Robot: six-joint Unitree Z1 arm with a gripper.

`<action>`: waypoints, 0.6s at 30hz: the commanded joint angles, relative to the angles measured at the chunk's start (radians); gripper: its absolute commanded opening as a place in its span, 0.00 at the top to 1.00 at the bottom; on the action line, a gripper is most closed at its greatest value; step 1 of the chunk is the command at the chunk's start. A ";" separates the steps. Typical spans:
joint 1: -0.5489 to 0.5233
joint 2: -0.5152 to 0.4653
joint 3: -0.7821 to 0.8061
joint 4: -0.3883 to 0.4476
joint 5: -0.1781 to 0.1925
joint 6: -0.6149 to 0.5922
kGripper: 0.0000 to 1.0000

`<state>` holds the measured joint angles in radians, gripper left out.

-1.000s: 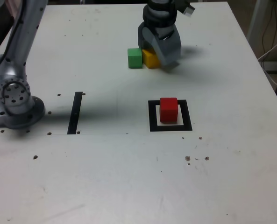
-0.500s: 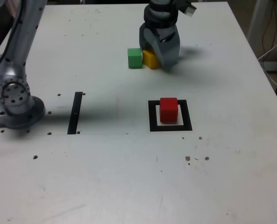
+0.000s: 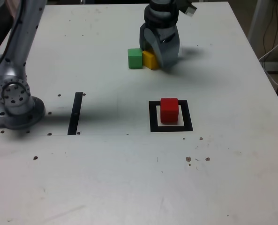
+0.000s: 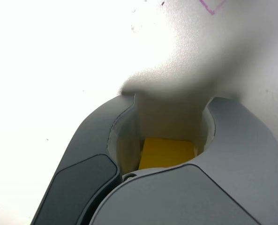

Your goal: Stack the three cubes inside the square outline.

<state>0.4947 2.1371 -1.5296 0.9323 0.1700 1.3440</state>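
End effector (image 4: 175, 97) narrowed around yellow cube (image 4: 166, 153), green cube (image 3: 135, 58) only in exterior view

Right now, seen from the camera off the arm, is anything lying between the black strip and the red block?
In the exterior view, only bare tabletop lies between the black strip and the red block's frame.

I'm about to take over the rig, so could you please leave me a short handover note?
Gripper: down around the yellow cube, jaws on either side; whether they grip it, I can't tell.
Red cube: inside the square outline.
Green cube: on the table beside the yellow one, on its left in the exterior view.
Done: red sits in the outline.
Left: stack yellow and green.
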 commanded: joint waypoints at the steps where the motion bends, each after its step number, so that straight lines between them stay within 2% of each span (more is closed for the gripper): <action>1: -0.006 -0.014 -0.001 0.009 -0.008 -0.003 0.67; 8: -0.053 -0.066 -0.028 0.057 -0.017 -0.022 0.67; 18: -0.183 -0.146 -0.056 0.143 -0.023 -0.094 0.67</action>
<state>0.3250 2.0029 -1.5795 1.0685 0.1484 1.2580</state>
